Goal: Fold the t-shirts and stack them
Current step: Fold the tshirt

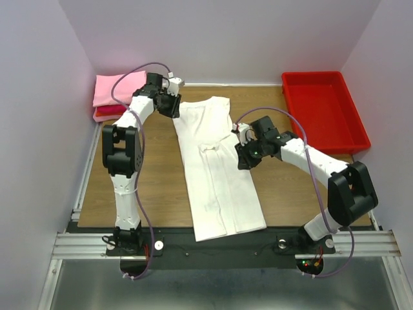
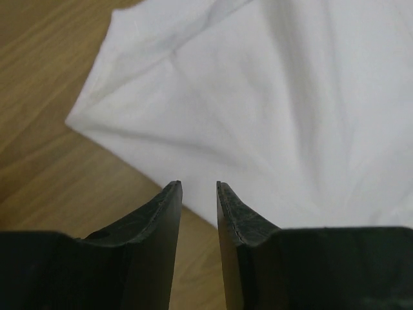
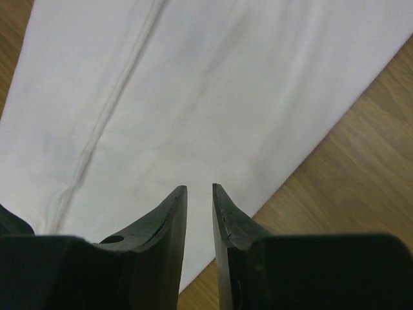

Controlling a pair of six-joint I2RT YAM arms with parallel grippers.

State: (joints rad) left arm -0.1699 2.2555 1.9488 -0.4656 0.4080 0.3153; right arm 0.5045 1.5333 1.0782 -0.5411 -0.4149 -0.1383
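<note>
Table: brown wood (image 1: 161,187), closed in by pale lilac walls (image 1: 32,97) on three sides.
Far-left corner: a folded pink shirt (image 1: 116,87) lies on top of a red shirt (image 1: 106,115), whose edge shows below it.
Left gripper (image 1: 173,108): at the far left corner of the white shirt; in the wrist view (image 2: 199,187) its fingers are nearly together with a narrow gap, nothing between them, over the cloth's edge.
White shirt (image 1: 216,174): middle of the table, sides folded in, forming a long strip from the far side to the near edge.
Right gripper (image 1: 245,161): at the strip's right edge, halfway along; fingers (image 3: 199,188) narrowly apart, pinching nothing.
Tray (image 1: 322,76): red plastic, far-right corner, well apart from the shirts.
</note>
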